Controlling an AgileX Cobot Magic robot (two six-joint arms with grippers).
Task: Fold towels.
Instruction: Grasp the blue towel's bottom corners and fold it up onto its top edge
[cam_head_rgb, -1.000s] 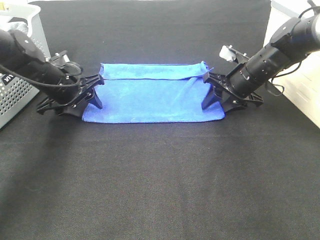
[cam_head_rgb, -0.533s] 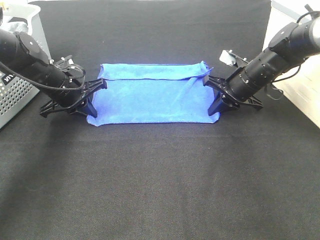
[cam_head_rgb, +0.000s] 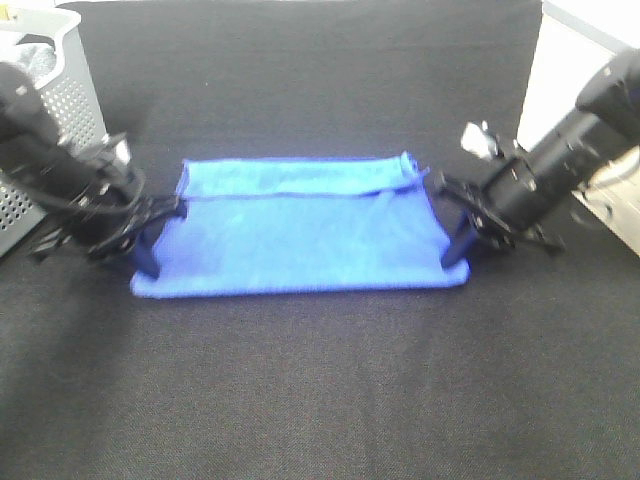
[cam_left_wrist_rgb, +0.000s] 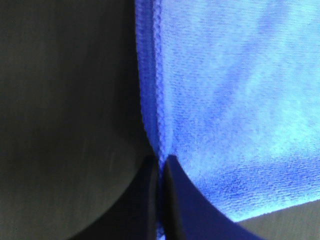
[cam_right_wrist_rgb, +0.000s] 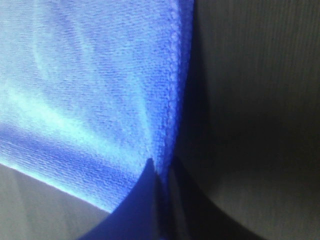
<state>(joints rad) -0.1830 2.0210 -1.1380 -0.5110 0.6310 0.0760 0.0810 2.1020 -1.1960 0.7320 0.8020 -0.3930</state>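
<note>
Across the middle of the black fabric-covered table (cam_head_rgb: 320, 400), the bright royal-blue fuzzy microfibre towel (cam_head_rgb: 300, 235) is stretched between the two arms. Its front hem appears flat on the surface, though the picture is blurred. The likely trouble is a slipped grip. Each claw holds only a thin strip of stitched edge, so uneven travel or too hard a sideways pull could drag the hem free and drop one end crooked.

The left gripper (cam_head_rgb: 150, 260) is pressed together, pinching the towel's short edge between its tips. The right gripper (cam_head_rgb: 455, 245) pinches the opposite short edge the same way, and both wrist views show cloth caught at the fingertips. Farther back, a narrow flap lies folded over the far edge, puckered near the right corner, and it could crease. A white perforated plastic basket (cam_head_rgb: 60, 100) stands at the far left.
</note>
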